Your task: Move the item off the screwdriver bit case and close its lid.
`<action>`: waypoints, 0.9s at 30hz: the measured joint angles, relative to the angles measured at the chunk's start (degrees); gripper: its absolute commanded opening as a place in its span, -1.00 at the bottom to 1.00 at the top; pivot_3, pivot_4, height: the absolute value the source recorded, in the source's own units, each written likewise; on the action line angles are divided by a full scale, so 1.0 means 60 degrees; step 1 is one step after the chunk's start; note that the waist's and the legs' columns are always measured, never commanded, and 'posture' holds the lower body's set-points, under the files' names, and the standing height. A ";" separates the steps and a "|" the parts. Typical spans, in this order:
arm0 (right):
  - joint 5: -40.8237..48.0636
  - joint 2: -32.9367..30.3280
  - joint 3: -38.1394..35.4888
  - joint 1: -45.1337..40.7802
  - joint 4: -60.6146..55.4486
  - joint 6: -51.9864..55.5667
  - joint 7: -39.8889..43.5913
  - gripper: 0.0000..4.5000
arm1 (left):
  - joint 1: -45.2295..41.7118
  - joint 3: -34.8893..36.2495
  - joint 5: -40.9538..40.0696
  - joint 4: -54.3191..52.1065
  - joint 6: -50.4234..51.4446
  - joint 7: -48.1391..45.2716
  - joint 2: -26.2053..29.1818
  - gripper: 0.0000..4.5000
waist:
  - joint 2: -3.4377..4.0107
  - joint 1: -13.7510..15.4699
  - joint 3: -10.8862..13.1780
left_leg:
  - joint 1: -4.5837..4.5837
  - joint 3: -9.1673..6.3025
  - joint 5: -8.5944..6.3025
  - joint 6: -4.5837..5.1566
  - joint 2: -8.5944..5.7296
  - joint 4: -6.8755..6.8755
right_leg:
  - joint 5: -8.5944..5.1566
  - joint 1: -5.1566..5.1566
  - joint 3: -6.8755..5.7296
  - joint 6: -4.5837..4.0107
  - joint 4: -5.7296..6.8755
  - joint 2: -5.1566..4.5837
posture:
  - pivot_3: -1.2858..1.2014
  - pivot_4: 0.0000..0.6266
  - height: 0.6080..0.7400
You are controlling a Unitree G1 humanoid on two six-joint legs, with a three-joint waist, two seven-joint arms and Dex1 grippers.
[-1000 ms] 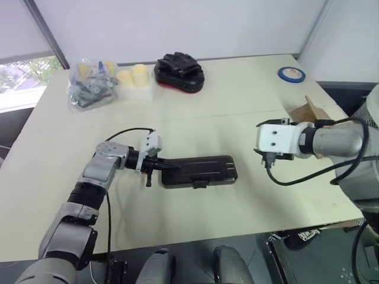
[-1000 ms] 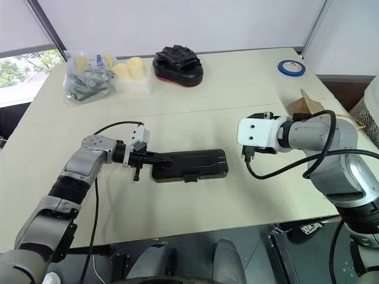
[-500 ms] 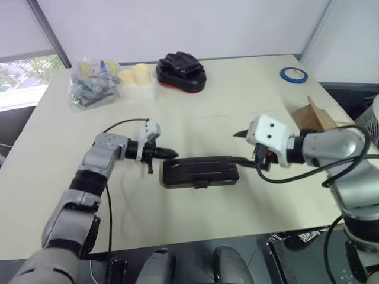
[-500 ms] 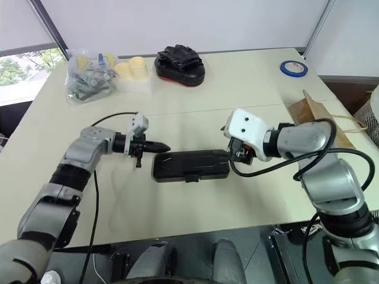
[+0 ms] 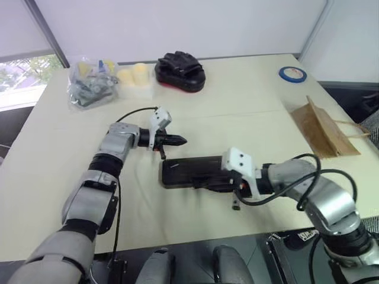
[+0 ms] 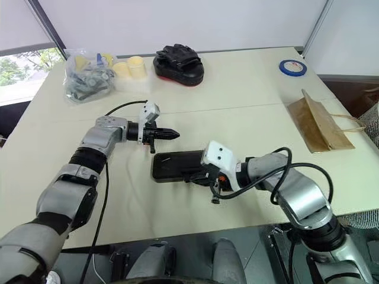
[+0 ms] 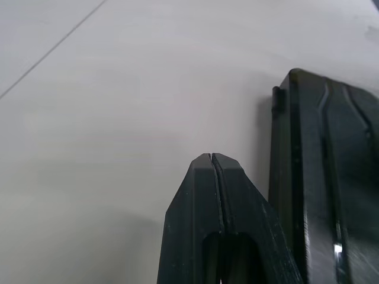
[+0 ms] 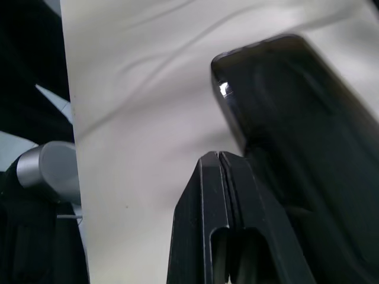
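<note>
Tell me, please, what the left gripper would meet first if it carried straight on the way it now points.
Probably nothing nearby: the left gripper, shut, points toward the robot's right, past the far edge of the screwdriver bit case. Bare table lies ahead; depth is uncertain.

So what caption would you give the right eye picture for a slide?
Both grippers shut: the right gripper at the closed screwdriver bit case, the left gripper just beyond it, paper bag set aside.

Cream table (image 5: pixel 249 89), white wall (image 5: pixel 177 23) behind, bright window (image 5: pixel 18 77) at left
</note>
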 measured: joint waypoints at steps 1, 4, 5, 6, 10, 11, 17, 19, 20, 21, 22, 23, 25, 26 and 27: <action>-0.0002 0.0028 0.0105 0.0000 0.0066 -0.0035 -0.0074 -0.98 | -0.0005 -0.0024 0.0051 0.0061 -0.0083 0.0034 -0.0105 -1.00 | 0.0000 -0.0008 0.0000 | -0.0001 0.0001 0.0000 0.0000 0.0000 0.0000 | 0.0000 -0.0001 0.0000 0.0000 0.0000 0.0000 | 0.03 -0.52 1.00; -0.0071 0.0197 0.0417 0.0000 0.0444 -0.0166 -0.0457 -0.98 | -0.0067 -0.0092 0.0283 0.0430 -0.0428 0.0136 -0.0427 -1.00 | -0.0001 -0.0029 0.0000 | 0.0001 0.0000 0.0000 0.0000 0.0000 -0.0002 | 0.0000 -0.0003 0.0000 0.0000 0.0002 0.0000 | 0.03 -0.52 1.00; -0.0082 0.0206 0.0542 0.0002 0.0551 -0.0217 -0.0562 -0.98 | -0.0082 -0.0100 0.0310 0.0490 -0.0513 0.0141 -0.0508 -1.00 | -0.0001 -0.0031 0.0000 | 0.0001 0.0000 0.0000 0.0000 0.0000 -0.0003 | 0.0000 -0.0004 -0.0001 0.0000 0.0002 0.0001 | 0.03 -0.52 1.00; -0.0102 0.0214 0.0626 0.0004 0.0632 -0.0241 -0.0654 -0.98 | -0.0105 -0.0100 0.0332 0.0556 -0.0582 0.0144 -0.0571 -1.00 | -0.0001 -0.0035 0.0000 | 0.0002 0.0000 0.0000 0.0000 0.0000 -0.0003 | 0.0000 -0.0004 0.0000 0.0000 0.0003 0.0001 | 0.03 -0.52 1.00; -0.0219 0.0301 0.0787 0.0014 0.1001 -0.0394 -0.1062 -0.98 | -0.0132 -0.0134 0.0567 0.0636 -0.0872 0.0163 -0.0800 -1.00 | 0.0000 -0.0032 0.0000 | 0.0002 0.0001 0.0000 0.0000 0.0000 -0.0002 | 0.0000 -0.0005 0.0000 0.0000 0.0003 0.0001 | 0.03 -0.52 1.00; -0.0250 0.0321 0.0852 0.0014 0.1071 -0.0432 -0.1171 -0.98 | -0.0132 -0.0152 0.0608 0.0668 -0.0906 0.0163 -0.0863 -1.00 | -0.0001 -0.0025 0.0000 | 0.0001 0.0000 0.0000 0.0000 0.0000 -0.0002 | 0.0000 -0.0004 0.0000 0.0000 0.0003 0.0001 | 0.03 -0.52 1.00; -0.0455 0.0416 0.1098 0.0016 0.1532 -0.0465 -0.1704 -0.98 | -0.0097 -0.0329 0.0864 0.0671 -0.1156 0.0072 -0.1093 -1.00 | -0.0001 -0.0034 0.0000 | 0.0002 0.0001 0.0000 0.0000 0.0000 -0.0002 | 0.0000 -0.0004 0.0000 0.0000 0.0002 0.0001 | 0.03 -0.52 1.00; -0.0465 0.0438 0.1177 0.0016 0.1594 -0.0488 -0.1778 -0.98 | -0.0079 -0.0351 0.0930 0.0614 -0.1263 0.0016 -0.1140 -1.00 | 0.0000 -0.0039 0.0000 | 0.0003 0.0001 0.0000 0.0000 0.0000 -0.0002 | 0.0000 -0.0004 0.0000 0.0000 0.0003 0.0001 | 0.03 -0.52 1.00; -0.0470 0.0473 0.1219 0.0015 0.1637 -0.0493 -0.1817 -0.98 | -0.0048 -0.0353 0.0937 0.0554 -0.1295 -0.0005 -0.1185 -1.00 | -0.0001 -0.0037 0.0000 | 0.0003 0.0001 0.0000 0.0000 0.0000 -0.0002 | 0.0000 -0.0003 0.0000 0.0000 0.0003 0.0001 | 0.03 -0.52 1.00; -0.0480 0.0502 0.1261 0.0015 0.1672 -0.0499 -0.1853 -0.98 | -0.0033 -0.0357 0.0937 0.0526 -0.1320 -0.0028 -0.1208 -1.00 | -0.0001 -0.0037 0.0000 | 0.0003 0.0001 0.0000 0.0000 0.0000 -0.0001 | 0.0000 -0.0003 0.0001 0.0000 0.0003 0.0001 | 0.03 -0.52 1.00; -0.0496 0.0520 0.1292 0.0013 0.1678 -0.0519 -0.1890 -0.98 | -0.0003 -0.0367 0.0944 0.0475 -0.1335 -0.0047 -0.1216 -1.00 | -0.0001 -0.0041 0.0000 | 0.0007 0.0001 0.0000 0.0000 0.0000 -0.0001 | 0.0000 -0.0002 0.0002 0.0000 0.0003 0.0001 | 0.03 -0.52 1.00; -0.0516 0.0527 0.1312 0.0009 0.1684 -0.0525 -0.1909 -0.98 | 0.0030 -0.0381 0.0949 0.0407 -0.1340 -0.0067 -0.1221 -1.00 | -0.0001 -0.0044 0.0000 | 0.0008 0.0002 0.0000 0.0000 0.0000 -0.0001 | 0.0000 0.0000 0.0001 0.0000 0.0004 0.0001 | 0.03 -0.52 1.00; -0.0533 0.0547 0.1343 -0.0005 0.1708 -0.0529 -0.1952 -0.98 | 0.0135 -0.0448 0.0957 0.0222 -0.1352 -0.0082 -0.1253 -1.00 | -0.0001 -0.0046 -0.0002 | 0.0015 0.0001 0.0000 0.0000 0.0000 -0.0001 | 0.0000 0.0006 0.0002 0.0000 0.0008 0.0001 | 0.03 -0.52 1.00; -0.0535 0.0558 0.1355 -0.0011 0.1712 -0.0530 -0.1968 -0.98 | 0.0198 -0.0453 0.0976 0.0137 -0.1368 -0.0070 -0.1241 -1.00 | -0.0001 -0.0047 -0.0002 | 0.0016 0.0000 0.0000 0.0000 0.0001 0.0000 | 0.0000 0.0007 0.0002 0.0000 0.0009 0.0001 | 0.03 -0.52 1.00; -0.0535 0.0565 0.1368 -0.0024 0.1720 -0.0530 -0.1975 -0.98 | 0.0248 -0.0459 0.0998 0.0066 -0.1405 -0.0067 -0.1216 -1.00 | -0.0001 -0.0047 -0.0002 | 0.0017 0.0000 0.0000 0.0000 0.0001 -0.0001 | 0.0000 0.0007 0.0002 0.0000 0.0009 0.0001 | 0.03 -0.52 1.00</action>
